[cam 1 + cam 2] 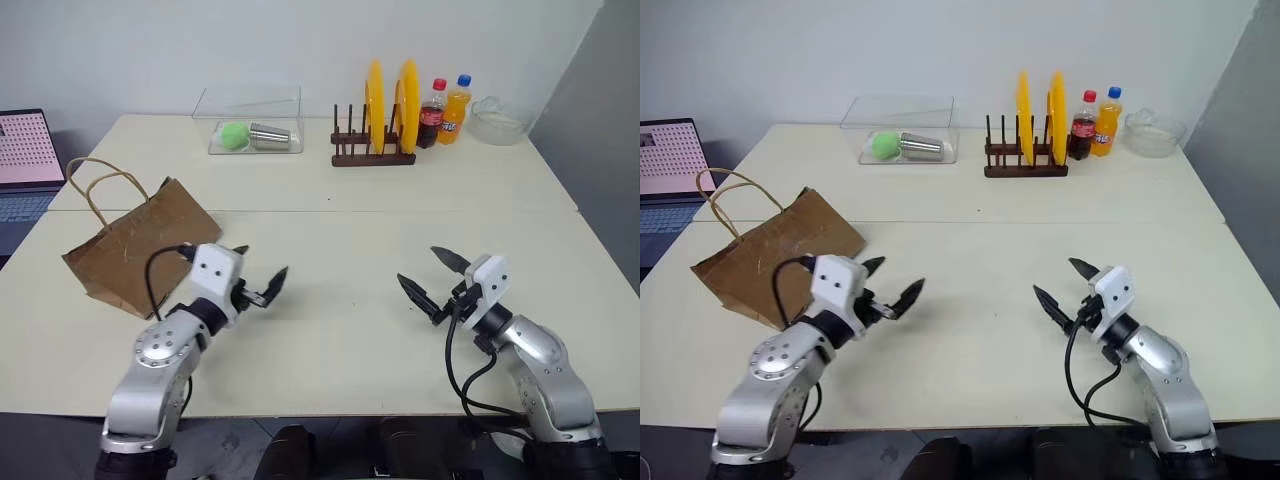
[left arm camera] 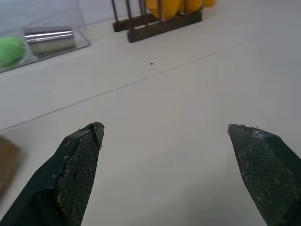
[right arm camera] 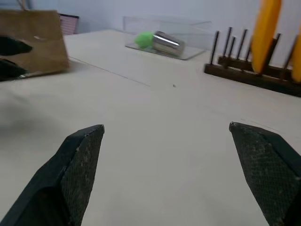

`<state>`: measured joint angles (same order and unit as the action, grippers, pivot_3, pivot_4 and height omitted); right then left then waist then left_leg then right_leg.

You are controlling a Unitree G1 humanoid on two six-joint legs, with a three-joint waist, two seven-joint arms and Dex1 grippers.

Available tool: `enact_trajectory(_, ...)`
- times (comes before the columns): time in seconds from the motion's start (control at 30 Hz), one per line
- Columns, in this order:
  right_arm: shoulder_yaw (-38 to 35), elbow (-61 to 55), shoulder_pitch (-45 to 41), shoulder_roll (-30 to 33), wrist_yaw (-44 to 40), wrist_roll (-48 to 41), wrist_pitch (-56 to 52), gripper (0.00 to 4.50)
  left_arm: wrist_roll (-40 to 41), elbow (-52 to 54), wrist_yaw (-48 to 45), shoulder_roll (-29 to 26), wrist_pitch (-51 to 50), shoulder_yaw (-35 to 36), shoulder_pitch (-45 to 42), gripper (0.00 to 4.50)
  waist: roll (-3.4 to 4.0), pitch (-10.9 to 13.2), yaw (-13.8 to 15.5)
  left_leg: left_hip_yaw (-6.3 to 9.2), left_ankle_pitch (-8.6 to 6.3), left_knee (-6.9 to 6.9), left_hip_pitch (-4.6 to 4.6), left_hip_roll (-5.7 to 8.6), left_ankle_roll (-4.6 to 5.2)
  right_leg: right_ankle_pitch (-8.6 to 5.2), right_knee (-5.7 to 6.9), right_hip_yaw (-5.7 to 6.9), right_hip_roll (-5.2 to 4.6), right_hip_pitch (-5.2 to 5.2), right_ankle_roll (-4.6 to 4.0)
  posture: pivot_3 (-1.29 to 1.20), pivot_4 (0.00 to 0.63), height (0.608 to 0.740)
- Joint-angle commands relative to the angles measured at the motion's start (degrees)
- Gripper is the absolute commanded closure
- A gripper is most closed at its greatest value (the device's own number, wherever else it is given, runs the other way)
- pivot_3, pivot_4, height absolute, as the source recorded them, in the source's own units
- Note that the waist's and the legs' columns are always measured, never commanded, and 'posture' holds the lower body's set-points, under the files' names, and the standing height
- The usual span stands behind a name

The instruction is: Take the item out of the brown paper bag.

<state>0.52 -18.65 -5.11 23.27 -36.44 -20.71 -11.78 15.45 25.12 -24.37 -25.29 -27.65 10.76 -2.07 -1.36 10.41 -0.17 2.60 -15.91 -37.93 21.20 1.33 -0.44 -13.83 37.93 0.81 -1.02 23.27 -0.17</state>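
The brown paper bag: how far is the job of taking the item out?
Nothing looks done yet. The brown paper bag stands on the table; its contents cannot be seen. Nothing is in hand: the left gripper and right gripper are open and empty. Reaching in and removing the item remain.

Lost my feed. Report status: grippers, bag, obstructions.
Left gripper open, empty, beside the brown paper bag. Right gripper open, empty, over bare table. Bag standing upright, contents hidden. Nothing in the way.

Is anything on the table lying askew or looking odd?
The paper bag stands upright, creased, handles up. A metal cup lies tipped beside a green ball in the clear box.
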Motion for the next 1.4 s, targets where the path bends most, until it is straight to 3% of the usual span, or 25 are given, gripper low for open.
enact_trajectory(0.03,1.87,-4.79,-5.60,2.26,-6.08,-6.43,-5.17,0.00,4.55,1.54,-0.98,-2.92,-1.04,8.87,-0.38,0.04,-0.01,0.03,-0.07,0.00,0.00,0.00,0.00,0.00,0.00,0.00,0.00,0.00,0.00,0.00,0.00,0.00,0.150,0.740)
enact_trajectory(0.33,6.03,-2.48,-18.33,6.18,-18.86,-13.59,-13.05,0.00,24.23,-0.40,-10.83,-19.68,-19.38,29.77,0.64,0.04,-0.12,0.10,0.07,0.22,0.00,0.01,0.20,0.00,0.00,-0.01,-0.21,0.23,-0.02,0.03,-0.02,0.00,0.150,0.740)
enact_trajectory(0.43,7.24,-1.23,-20.31,5.63,-21.06,-12.94,-12.33,0.00,27.65,-3.67,-16.05,-26.64,-23.74,34.69,2.19,0.04,-0.11,0.13,-0.06,0.20,0.00,0.00,0.24,0.01,0.00,-0.01,-0.25,0.22,-0.03,0.07,-0.01,0.00,0.150,0.740)
enact_trajectory(0.57,7.75,-0.29,-21.78,4.90,-22.27,-12.35,-11.58,0.00,27.34,-12.23,-21.55,-35.51,-25.96,36.14,1.36,0.04,-0.04,0.19,-0.01,0.24,0.00,0.02,0.24,0.00,-0.01,-0.02,-0.20,0.26,-0.03,0.13,-0.04,0.00,0.150,0.740)
enact_trajectory(0.77,8.25,-0.95,-24.16,4.86,-23.33,-12.46,-11.98,0.00,20.49,-29.67,-29.11,-44.80,-18.31,28.05,-3.59,0.04,0.06,0.25,-0.06,0.20,0.00,0.06,0.39,0.00,-0.01,-0.03,-0.19,0.23,-0.03,0.35,-0.06,0.00,0.150,0.740)
enact_trajectory(0.9,8.99,-1.50,-27.06,4.26,-23.70,-13.83,-13.94,0.00,15.64,-42.53,-33.34,-48.11,-11.72,19.26,-12.46,0.04,0.05,0.25,0.04,0.16,0.00,0.05,0.69,0.00,-0.02,0.00,-0.09,0.20,-0.04,0.70,-0.08,0.00,0.150,0.740)
enact_trajectory(1.13,9.95,-1.75,-29.13,3.47,-23.87,-13.17,-14.93,0.00,6.65,-60.23,-39.00,-45.68,-3.57,3.76,-32.26,0.04,-0.05,0.22,0.02,0.12,0.01,0.01,0.88,0.04,-0.02,0.16,-0.05,0.20,-0.06,0.82,-0.33,0.00,0.150,0.740)
enact_trajectory(1.4,9.53,-3.43,-29.38,3.79,-23.01,-13.09,-16.23,0.00,-0.98,-71.52,-45.54,-42.89,1.74,-4.92,-42.82,0.04,-0.08,0.22,-0.20,0.09,0.01,-0.01,0.89,0.05,-0.01,0.16,0.07,0.19,-0.06,0.89,-0.32,0.00,0.150,0.740)
